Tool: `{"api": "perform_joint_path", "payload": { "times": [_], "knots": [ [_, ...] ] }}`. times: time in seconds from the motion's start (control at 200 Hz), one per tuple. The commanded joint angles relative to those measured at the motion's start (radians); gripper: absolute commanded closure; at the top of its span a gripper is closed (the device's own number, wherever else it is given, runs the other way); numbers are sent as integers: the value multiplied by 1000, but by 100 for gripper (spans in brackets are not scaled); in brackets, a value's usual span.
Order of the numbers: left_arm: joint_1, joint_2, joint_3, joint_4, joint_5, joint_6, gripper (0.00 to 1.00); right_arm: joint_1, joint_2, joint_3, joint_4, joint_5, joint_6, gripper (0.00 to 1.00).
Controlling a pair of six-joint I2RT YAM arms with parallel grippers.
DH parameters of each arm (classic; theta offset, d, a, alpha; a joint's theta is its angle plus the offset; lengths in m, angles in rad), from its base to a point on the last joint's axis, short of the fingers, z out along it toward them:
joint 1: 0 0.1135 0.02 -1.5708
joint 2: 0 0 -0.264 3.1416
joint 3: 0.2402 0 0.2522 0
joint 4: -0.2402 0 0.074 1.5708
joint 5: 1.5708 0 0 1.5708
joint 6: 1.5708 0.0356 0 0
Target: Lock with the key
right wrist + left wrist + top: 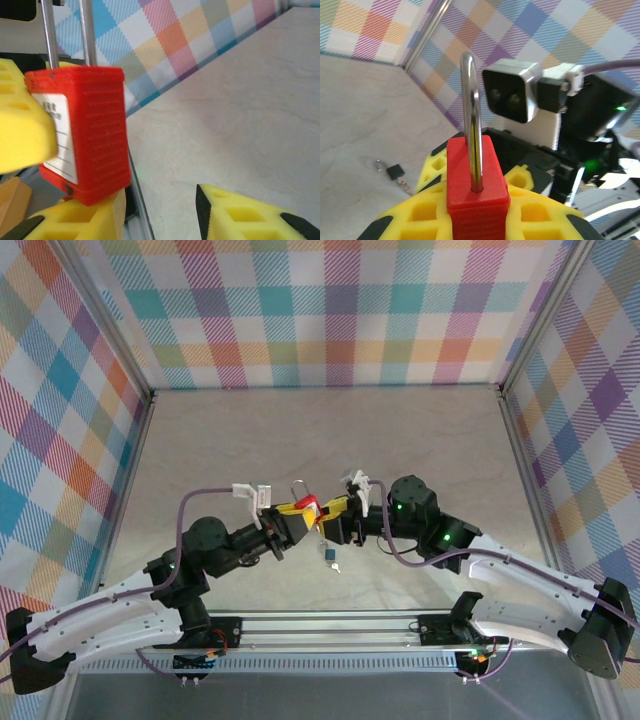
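1. We see the left gripper (293, 512) clamped on the red padlock (307, 503), its yellow pads (540, 215) against both flanks, shackle (471, 115) upright.
2. The right gripper (337, 508), at 3 o'clock of the padlock, is partly open, gripping nothing.
3. The key (328, 554) lies on the table (250, 430) at 5 o'clock of the padlock, apart from both grippers.
4. The right wrist camera (512, 92) crowds the shackle.
5. We note a pale marbled table and plaid walls (330, 300).

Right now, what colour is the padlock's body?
The padlock body is red, with a white label; the right wrist view shows it best.
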Motion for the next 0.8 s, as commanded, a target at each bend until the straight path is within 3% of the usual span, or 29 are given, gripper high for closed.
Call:
{"api": "perform_joint_path", "payload": {
  "times": [0.0, 0.065, 0.275, 0.345, 0.415, 0.49, 0.675, 0.795],
  "knots": [
    [7, 25, 62, -59, -72, 54, 100, 10, -29, 5, 8, 84, -28, 57],
    [10, 38, 75, -78, -117, 66, 100, 9, -46, 1, 2, 111, -29, 53],
    [30, 112, 155, -162, -218, 124, 100, 9, -62, 18, -94, 147, -47, 53],
    [39, 136, 169, -159, -222, 130, 100, 9, -53, 28, -105, 128, -37, 55],
    [49, 158, 183, -160, -212, 124, 100, 10, -41, 23, -76, 100, -19, 68],
    [56, 172, 190, -150, -207, 117, 100, 17, -14, 30, -52, 81, -3, 69],
    [69, 180, 189, -147, -190, 108, 100, 49, 14, 28, -10, 101, -18, 59],
    [75, 177, 175, -137, -171, 95, 100, 52, 21, 27, -3, 122, -24, 60]
  ]
}}
